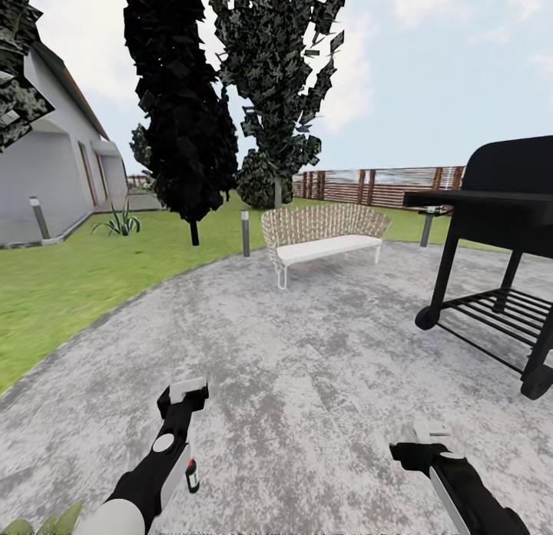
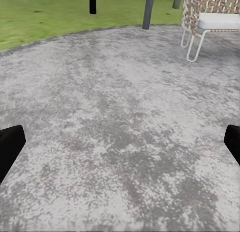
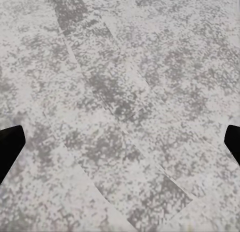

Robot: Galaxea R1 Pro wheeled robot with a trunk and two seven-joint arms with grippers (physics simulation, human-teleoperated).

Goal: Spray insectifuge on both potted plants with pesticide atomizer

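The spray bottle (image 1: 192, 475) lies on the gray patio (image 1: 307, 366), just beside the left arm (image 1: 157, 466). Green leaves (image 1: 54, 520) peek in nearby. Both claws, left (image 1: 184, 391) and right (image 1: 424, 435), are wide apart, holding nothing. A bench (image 1: 322, 239) stands farther off.

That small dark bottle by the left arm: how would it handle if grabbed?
The bottle looks slim and upright on the patio, so it probably tips easily when nudged. It is small, so likely light.
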